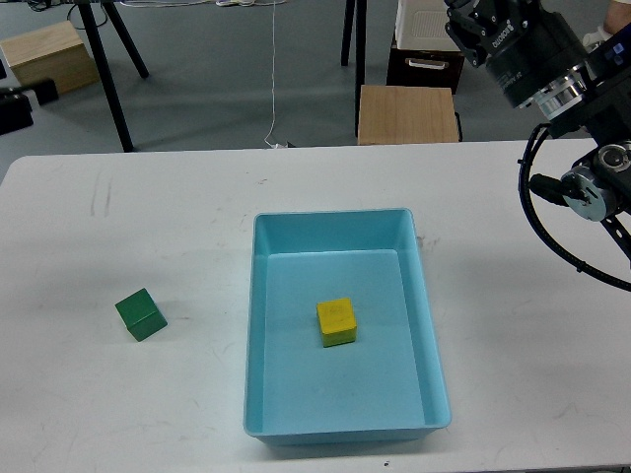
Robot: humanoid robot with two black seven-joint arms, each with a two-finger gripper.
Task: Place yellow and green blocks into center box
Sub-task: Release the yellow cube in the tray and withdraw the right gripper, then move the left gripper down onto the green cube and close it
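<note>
Light blue tray [344,229], uniform in colour across rim, walls and floor (the floor reads slightly paler than the walls). Bright yellow block [336,322], plain, its top face a shade lighter than its sides. Dark green block [140,314], plain, with no markings. White table [148,217], carrying faint grey scuff streaks near its left rear part. Right arm [527,59]: black housing with white lettering, a silver metallic ring and black cables. Tan wooden box [408,114] behind the table; grey floor [217,79] beyond.
</note>
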